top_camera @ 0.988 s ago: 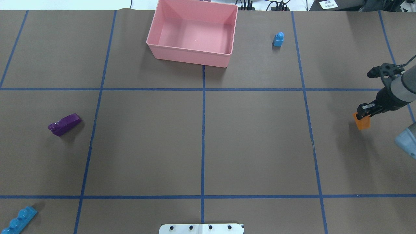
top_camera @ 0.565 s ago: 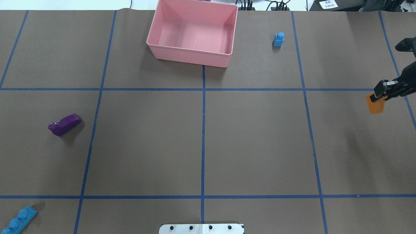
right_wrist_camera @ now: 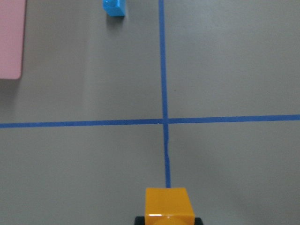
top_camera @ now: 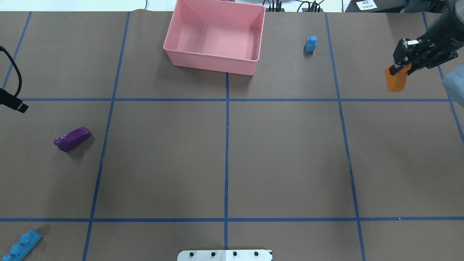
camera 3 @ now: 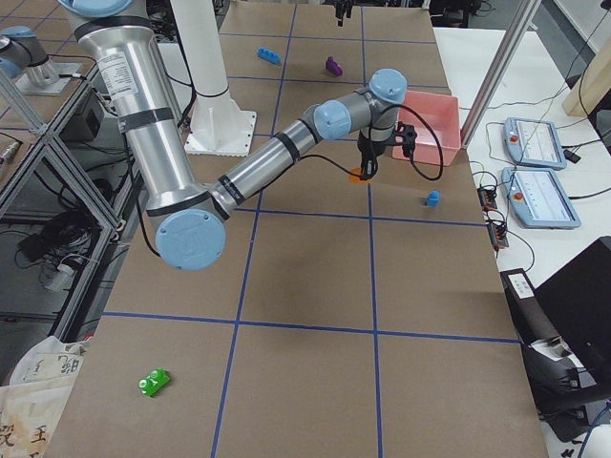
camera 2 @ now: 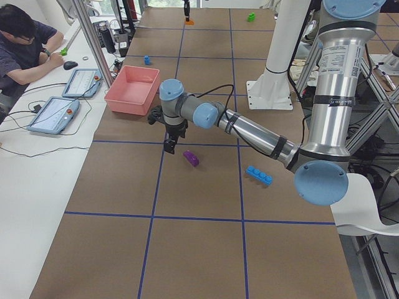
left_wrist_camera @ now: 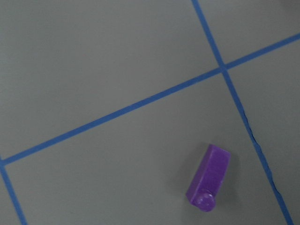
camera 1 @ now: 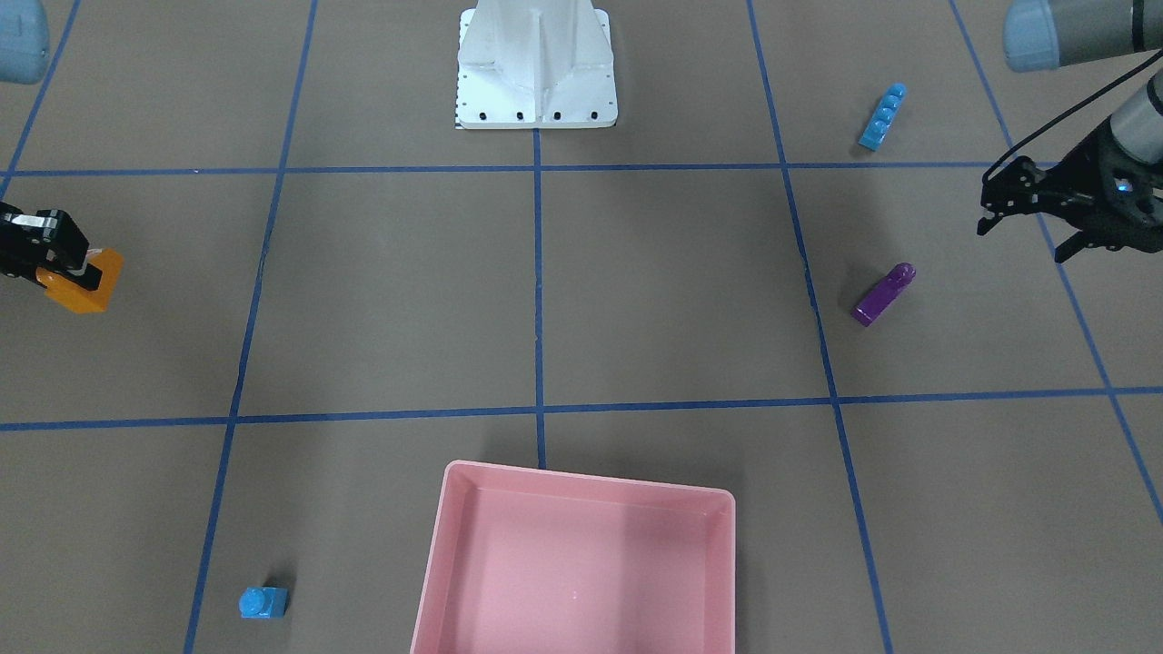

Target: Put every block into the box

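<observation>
- Nearest the robot's base lies the long blue brick [top_camera: 20,246], with the purple brick [top_camera: 71,138] farther out.
- The left gripper [camera 1: 1019,243] hangs spread, gripping nothing, near the purple brick.
- The right gripper [top_camera: 398,69] clamps the orange brick [top_camera: 395,82] above the table.
- Farthest stand the pink box [top_camera: 214,61] and, apart, the short blue brick [top_camera: 310,44].

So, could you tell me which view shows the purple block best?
Left wrist: the purple block is close and unobstructed. Overhead, front and side views show it small; right wrist misses it.

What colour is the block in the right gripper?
The block is orange, clearest in the right wrist-mounted view.
</observation>
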Motion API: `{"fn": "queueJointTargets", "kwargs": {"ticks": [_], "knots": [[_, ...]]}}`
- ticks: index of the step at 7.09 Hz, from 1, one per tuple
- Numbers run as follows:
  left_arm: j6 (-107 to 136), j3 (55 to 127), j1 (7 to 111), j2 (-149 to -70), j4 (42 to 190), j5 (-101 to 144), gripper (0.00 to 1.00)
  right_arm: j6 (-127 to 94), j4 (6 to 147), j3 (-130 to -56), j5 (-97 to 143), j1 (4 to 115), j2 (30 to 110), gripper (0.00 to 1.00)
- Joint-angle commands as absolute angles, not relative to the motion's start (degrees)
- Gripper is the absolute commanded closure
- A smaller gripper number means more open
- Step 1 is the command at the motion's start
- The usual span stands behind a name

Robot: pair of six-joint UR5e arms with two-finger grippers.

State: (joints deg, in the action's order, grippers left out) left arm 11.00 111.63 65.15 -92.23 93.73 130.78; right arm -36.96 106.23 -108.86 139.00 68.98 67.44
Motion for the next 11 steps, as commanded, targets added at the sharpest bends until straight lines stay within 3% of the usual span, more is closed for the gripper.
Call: {"fn": "queueJointTargets", "kwargs": {"ticks": [1,4,9,11], "knots": [[16.51,109.79,57.96,-90.44,101.85,125.8,0.01,-49.77,107.49,-104.35,140.54,66.9,56.38,1.0],[20.91,105.14,51.07,-91.32,107.72,119.62,0.01,-64.75,101.55,-90.49,138.71,62.68,41.43,1.0],[21.27,101.43,49.04,-92.46,109.51,119.44,0.01,-70.4,77.56,-58.25,125.7,56.87,25.35,1.0],[21.18,100.64,49.04,-92.55,109.6,119.44,0.01,-70.4,69.66,-51.88,120.88,54.94,22.59,1.0]]}}
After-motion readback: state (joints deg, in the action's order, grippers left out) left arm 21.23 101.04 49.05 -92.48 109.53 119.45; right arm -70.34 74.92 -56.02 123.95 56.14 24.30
